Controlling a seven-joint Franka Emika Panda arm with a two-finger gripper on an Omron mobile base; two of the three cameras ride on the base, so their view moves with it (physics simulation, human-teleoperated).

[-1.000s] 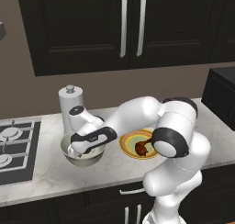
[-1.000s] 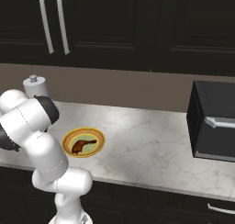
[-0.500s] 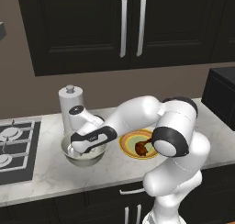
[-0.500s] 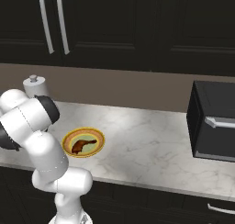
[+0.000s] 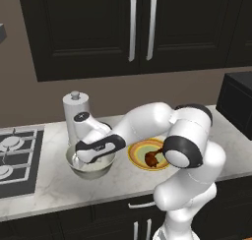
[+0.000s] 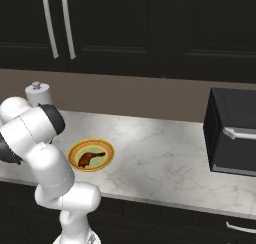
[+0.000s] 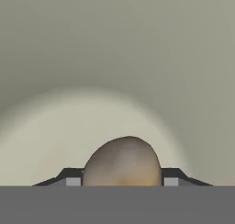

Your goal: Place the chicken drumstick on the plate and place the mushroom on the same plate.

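Nothing has shifted visibly since half a second ago; the arm still reaches down into the bowl and the drumstick lies as it did. Largest first: the marble counter (image 6: 160, 153) runs wide and bare between the plate and the dark appliance (image 6: 232, 133) at its right end; the stove (image 5: 12, 160) sits at its left end, near the bowl; the white canister (image 5: 76, 111) stands just behind the bowl; the cream bowl (image 5: 91, 166) sits near the plate (image 5: 140, 150) on its left, their rims apart; the plate lies toward the counter's front edge; the chicken drumstick (image 6: 89, 158) rests on it; the gripper (image 7: 123, 182) is down inside the bowl, one finger on each side of the mushroom (image 7: 123, 161), jaws closed against it, with the bowl's pale wall curving around on every side.
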